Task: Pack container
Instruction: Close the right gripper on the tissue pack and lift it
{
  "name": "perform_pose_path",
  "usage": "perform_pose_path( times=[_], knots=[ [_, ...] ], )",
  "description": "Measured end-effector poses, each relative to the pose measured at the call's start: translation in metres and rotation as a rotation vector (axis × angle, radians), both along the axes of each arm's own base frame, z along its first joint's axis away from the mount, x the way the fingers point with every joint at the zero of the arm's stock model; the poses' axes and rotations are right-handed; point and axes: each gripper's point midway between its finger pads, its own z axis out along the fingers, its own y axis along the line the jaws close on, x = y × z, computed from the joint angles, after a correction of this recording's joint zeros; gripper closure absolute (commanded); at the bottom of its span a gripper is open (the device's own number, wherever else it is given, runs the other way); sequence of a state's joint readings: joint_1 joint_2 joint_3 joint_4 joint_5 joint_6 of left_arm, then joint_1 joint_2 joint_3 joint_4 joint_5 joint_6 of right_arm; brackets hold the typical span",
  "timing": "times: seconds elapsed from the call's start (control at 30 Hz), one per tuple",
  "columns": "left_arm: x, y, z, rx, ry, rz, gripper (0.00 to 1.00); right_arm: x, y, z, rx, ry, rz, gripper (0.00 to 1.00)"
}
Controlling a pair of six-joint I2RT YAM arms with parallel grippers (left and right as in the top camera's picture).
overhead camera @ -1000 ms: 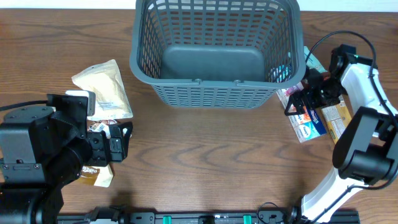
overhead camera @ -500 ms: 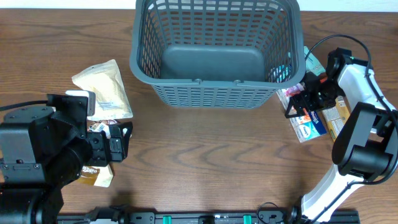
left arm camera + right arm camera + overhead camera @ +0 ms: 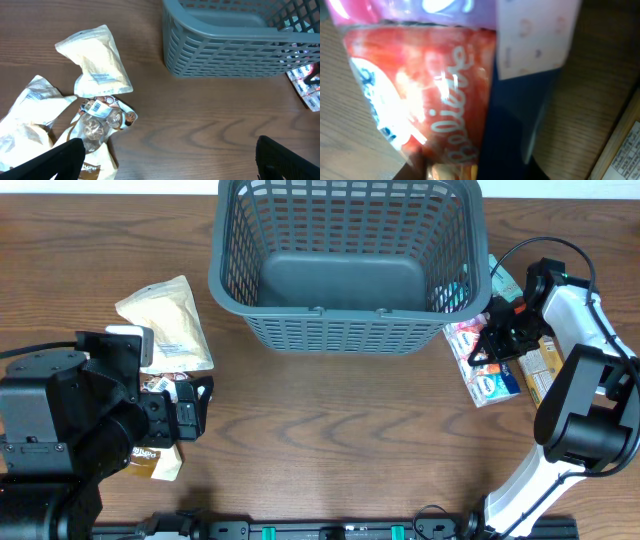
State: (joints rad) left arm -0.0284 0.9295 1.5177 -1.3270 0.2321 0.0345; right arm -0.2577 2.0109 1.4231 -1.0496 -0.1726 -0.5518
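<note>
A wooden table point(image 3: 350, 440) seen from above, with a robot arm at each side. The container point(image 3: 345, 332), a large dark grey plastic basket with lattice walls and a thick rolled rim, stands upright at the far middle of the table. Its solid floor is bare.

On the right, the right gripper point(image 3: 482, 350) is low over the table just beside the container's right front corner. Its fingers are pressed together, pinching a flat snack pack point(image 3: 492, 383) printed in red, white and blue. The pack lies on the wood, angled away from the basket. From the wrist camera the glossy red wrapper point(image 3: 420, 100) fills part of the picture (too close and blurred to read the lettering). A tan box point(image 3: 540, 370) lies close to the pack on its outer side, and a teal packet point(image 3: 503, 280) shows near the basket's right wall.

On the left, the left gripper point(image 3: 170, 141) hangs with its fingers spread wide and nothing between them, well apart from the container. Beneath and beside it sits a loose heap of snacks: a cream pouch point(image 3: 95, 62) with a small label, a crumpled white pouch point(image 3: 30, 107), and a clear packet of round brown biscuits point(image 3: 100, 117), all overlapping.
</note>
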Motion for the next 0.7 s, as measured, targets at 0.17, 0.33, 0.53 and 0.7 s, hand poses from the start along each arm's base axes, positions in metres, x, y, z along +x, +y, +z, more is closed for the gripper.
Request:
perform_pose_path(
  times=[0.17, 0.33, 0.53, 0.7],
  knots=[
    [0.0, 0.0, 0.0, 0.0, 0.0, 0.0, 0.01, 0.0, 0.001, 0.0, 0.003, 0.002, -0.019, 0.99],
    [0.0, 0.0, 0.0, 0.0, 0.0, 0.0, 0.01, 0.002, 0.001, 0.0, 0.007, 0.002, -0.05, 0.99],
    [0.0, 0.0, 0.0, 0.0, 0.0, 0.0, 0.01, 0.013, 0.004, 0.004, 0.029, -0.029, -0.117, 0.99],
    [0.0, 0.0, 0.0, 0.0, 0.0, 0.0, 0.01, 0.037, -0.002, 0.029, 0.02, -0.09, -0.175, 0.99]
  ],
)
